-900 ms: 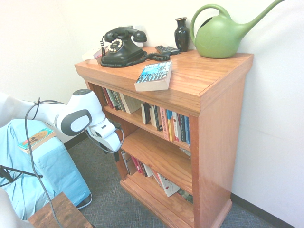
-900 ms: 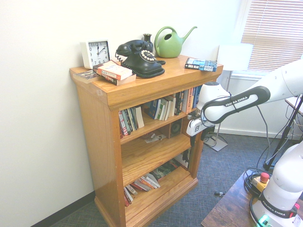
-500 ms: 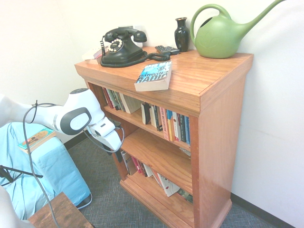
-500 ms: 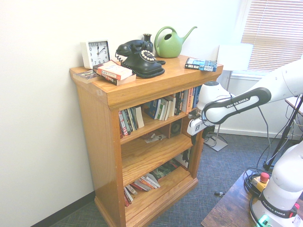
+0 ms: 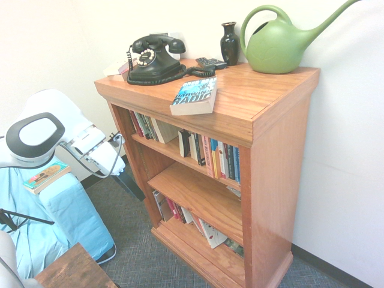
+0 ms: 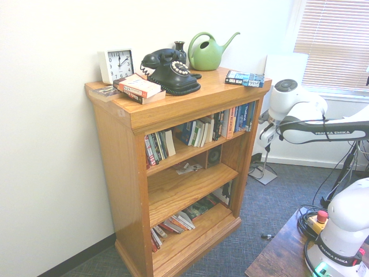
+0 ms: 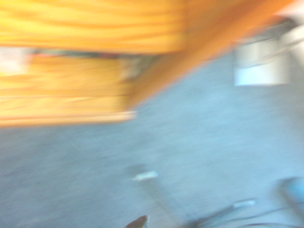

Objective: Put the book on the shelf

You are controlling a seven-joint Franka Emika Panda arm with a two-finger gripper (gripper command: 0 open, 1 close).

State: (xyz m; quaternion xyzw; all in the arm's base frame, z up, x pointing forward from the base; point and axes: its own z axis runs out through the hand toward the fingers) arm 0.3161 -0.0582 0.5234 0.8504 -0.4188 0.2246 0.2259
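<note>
book (image 5: 194, 95) with the dark blue-teal cover lies flat on the top slab of the shelf (image 5: 264, 156), at its front edge, upper middle of the first exterior frame. behind it stand a black telephone (image 5: 152, 59), a dark vase (image 5: 229, 43) and a green watering can (image 5: 279, 42). the gripper (image 5: 118, 168) hangs at left, well apart from the book, fingers spread and holding nothing.

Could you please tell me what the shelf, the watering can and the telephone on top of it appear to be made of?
The shelf looks like orange-brown wood with a glossy varnish: grain lines and window glare show on its top. The watering can seems moulded green plastic, smooth and evenly coloured. The telephone is glossy black, probably hard plastic, though I cannot rule out metal.
</note>
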